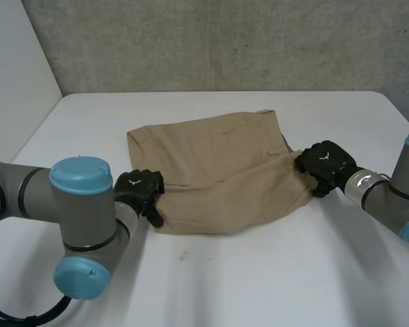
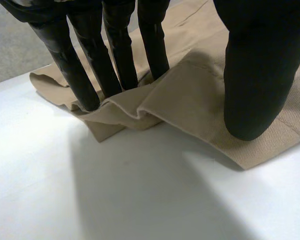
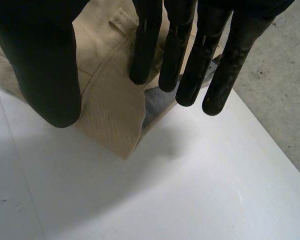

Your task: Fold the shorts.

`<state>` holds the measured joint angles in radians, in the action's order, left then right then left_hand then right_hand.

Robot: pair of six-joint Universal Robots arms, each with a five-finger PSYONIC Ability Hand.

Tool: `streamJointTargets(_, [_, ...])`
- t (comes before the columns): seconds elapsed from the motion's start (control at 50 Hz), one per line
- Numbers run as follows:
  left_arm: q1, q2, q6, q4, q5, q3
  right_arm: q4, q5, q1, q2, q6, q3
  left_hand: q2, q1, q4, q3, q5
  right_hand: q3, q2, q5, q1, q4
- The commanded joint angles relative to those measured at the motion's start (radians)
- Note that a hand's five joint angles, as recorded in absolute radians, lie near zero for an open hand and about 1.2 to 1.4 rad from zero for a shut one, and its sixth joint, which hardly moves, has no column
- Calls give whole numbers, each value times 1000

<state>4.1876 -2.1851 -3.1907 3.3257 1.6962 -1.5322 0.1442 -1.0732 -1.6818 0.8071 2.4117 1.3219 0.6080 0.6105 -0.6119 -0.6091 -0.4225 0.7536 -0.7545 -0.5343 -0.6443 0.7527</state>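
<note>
Spot tan shorts (image 1: 218, 167) spread flat mid white table (image 1: 259, 272). Note left hand (image 1: 140, 189) at near-left corner: straight fingers (image 2: 82, 85) and thumb (image 2: 252, 95) pressing rumpled edge, not pinching. Note right hand (image 1: 325, 163) over right-side corner, fingers straight, gripping nothing. Close both on cloth edge first, catch all layers, then lift together, level, and carry over evenly to avoid skewed fold.

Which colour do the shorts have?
Plain tan, or khaki; the shorts show it best in the head view.
</note>
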Motion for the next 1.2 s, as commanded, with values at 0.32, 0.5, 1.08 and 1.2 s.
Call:
streamJointTargets(0.32, [3,51,3,-12,-4,-11,-69,-31,2,194,95,80,788,786,-784,-787,-799,643,-642,-687,-752,644])
streamJointTargets(0.5, [48,330,9,-63,-32,-117,-228,-50,8,420,132,227,788,786,-784,-787,-799,643,-642,-687,-752,644])
streamJointTargets(1.08, [114,-61,-6,-212,-75,224,-151,-382,-167,385,294,335,186,183,-182,-185,-197,643,-642,-687,-752,644])
streamJointTargets(1.2, [101,40,2,-218,-46,186,-29,-447,-185,356,395,336,-199,-202,203,200,188,643,-642,-687,-752,644])
